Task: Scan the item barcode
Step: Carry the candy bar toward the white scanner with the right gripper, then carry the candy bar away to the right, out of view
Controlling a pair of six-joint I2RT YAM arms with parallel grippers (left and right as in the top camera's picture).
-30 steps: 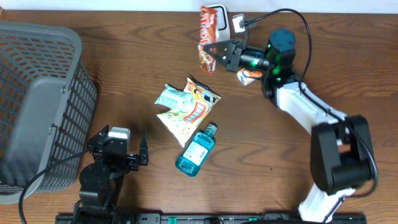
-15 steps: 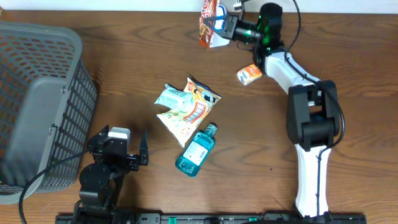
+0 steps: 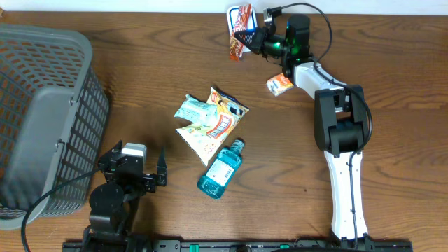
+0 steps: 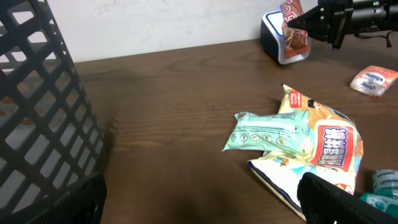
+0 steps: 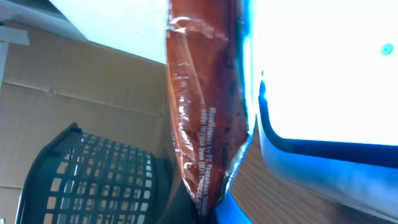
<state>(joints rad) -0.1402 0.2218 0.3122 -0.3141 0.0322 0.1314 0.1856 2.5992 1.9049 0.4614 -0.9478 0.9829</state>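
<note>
My right gripper [image 3: 253, 38] is shut on a red-brown snack packet [image 3: 239, 35] and holds it at the table's far edge, right against the white and blue scanner [image 3: 232, 13]. The right wrist view has the packet [image 5: 205, 118] hanging upright beside the scanner's bright face [image 5: 323, 74], with my right gripper [image 5: 217, 210] at its lower end. From the left wrist view the packet [image 4: 293, 31] shows in front of the scanner [image 4: 275, 38]. My left gripper [image 3: 133, 166] rests open near the front left, holding nothing.
A grey mesh basket [image 3: 42, 119] stands at the left. Two snack bags [image 3: 210, 122] and a teal bottle [image 3: 220, 169] lie mid-table. A small orange pack [image 3: 280, 84] lies under the right arm.
The right arm has swung toward the far edge and carried the packet up to the scanner. The left arm and the items on the table have not moved.
</note>
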